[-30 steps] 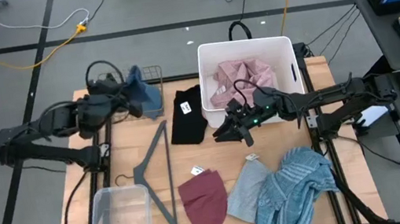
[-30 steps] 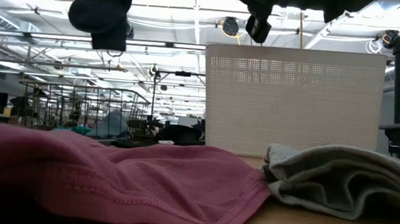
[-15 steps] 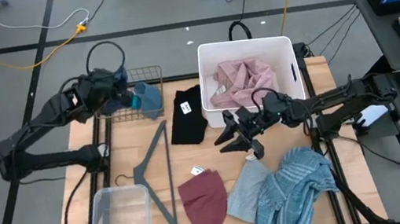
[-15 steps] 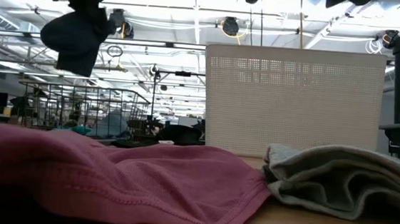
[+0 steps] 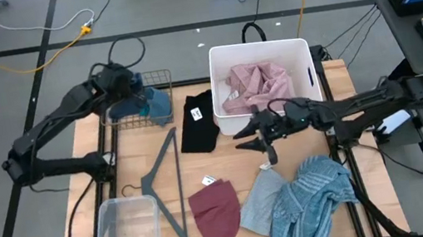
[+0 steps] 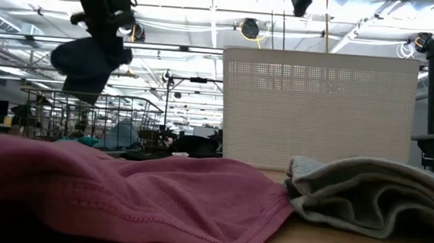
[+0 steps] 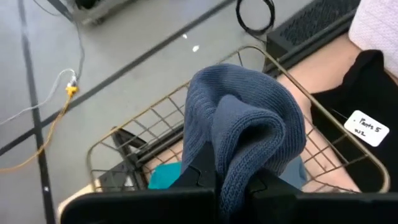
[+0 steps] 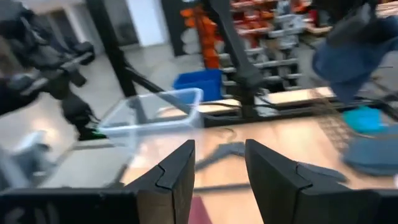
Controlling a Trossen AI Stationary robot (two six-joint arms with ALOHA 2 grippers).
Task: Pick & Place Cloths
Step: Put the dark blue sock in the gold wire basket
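Wire basket (image 5: 142, 104) at the table's (image 5: 103, 177) far-left corner; left gripper (image 5: 125, 88) above it, clamped on a knit cloth (image 7: 249, 134) hanging over the basket, another cloth (image 7: 163, 174) in its bottom. Bin (image 5: 264, 77) at far edge, right of centre, a cloth (image 5: 255, 85) inside. Flat garment (image 5: 198, 122) between basket and bin. Right gripper (image 5: 258, 135) fingers apart, over mid-table just before the bin. Hanger (image 5: 164, 184) left of centre. Clear tub (image 5: 126, 236) at near-left corner. Along near edge, left to right: cloth (image 5: 215, 212), folded cloth (image 5: 261, 199), striped garment (image 5: 311, 196).
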